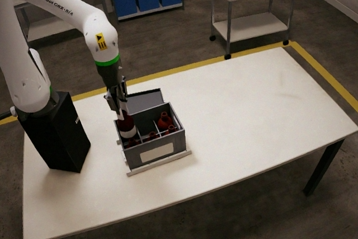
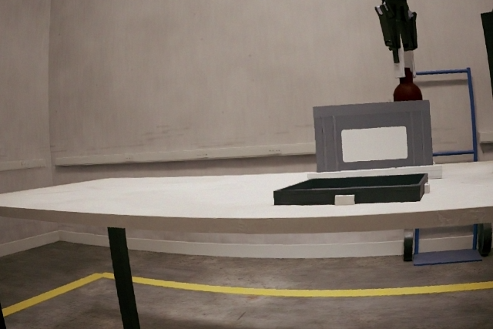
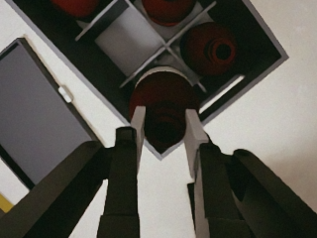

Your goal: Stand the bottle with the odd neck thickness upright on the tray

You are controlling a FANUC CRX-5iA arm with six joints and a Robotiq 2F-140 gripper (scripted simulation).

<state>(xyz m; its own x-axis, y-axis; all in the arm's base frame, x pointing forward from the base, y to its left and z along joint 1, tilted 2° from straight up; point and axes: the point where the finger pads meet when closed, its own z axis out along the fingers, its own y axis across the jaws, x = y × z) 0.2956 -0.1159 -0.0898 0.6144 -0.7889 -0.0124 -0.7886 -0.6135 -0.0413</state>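
Note:
My gripper (image 1: 121,109) (image 2: 403,68) (image 3: 164,122) is shut on the neck of a dark red bottle (image 1: 126,123) (image 2: 407,90) (image 3: 163,91) with a white band. The bottle hangs upright, partly raised out of the back left cell of the grey crate (image 1: 156,147) (image 2: 326,138) (image 3: 106,91). Its shoulder stands above the crate rim and its lower part is still inside. Several other red bottles (image 1: 164,120) (image 3: 213,47) stand in the crate's other cells. The dark flat tray (image 1: 144,100) (image 2: 346,193) (image 3: 40,114) lies empty right beside the crate.
The robot's black pedestal (image 1: 55,132) stands on the table left of the crate. White strips (image 1: 159,162) lie against the crate's base, and a small white block (image 2: 344,199) sits at the tray's edge. A blue frame (image 2: 470,110) stands beyond the table.

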